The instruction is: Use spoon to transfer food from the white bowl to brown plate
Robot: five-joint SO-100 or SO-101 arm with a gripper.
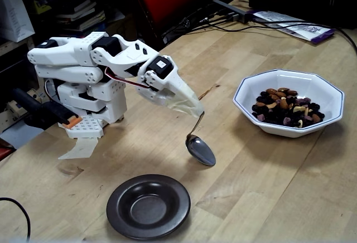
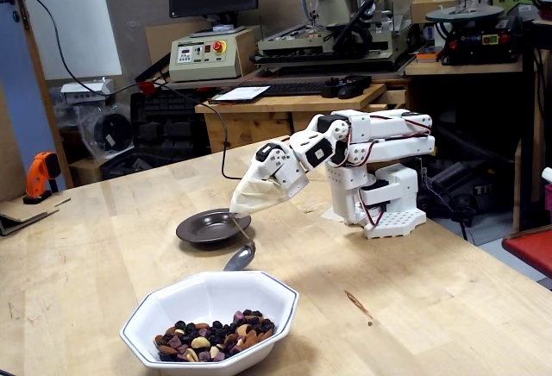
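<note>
Holding spoon, tool hangs between white bowl and brown plate.

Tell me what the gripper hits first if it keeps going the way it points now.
Likely bare table. The gripper angles down with the spoon hanging from it, between the brown plate and the white bowl. The spoon would touch wood first; depth is unclear.

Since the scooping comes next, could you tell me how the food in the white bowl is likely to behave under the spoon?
The food is loose nuts and raisins, so it probably scatters. The spoon looks shallow; pieces may roll off.
</note>
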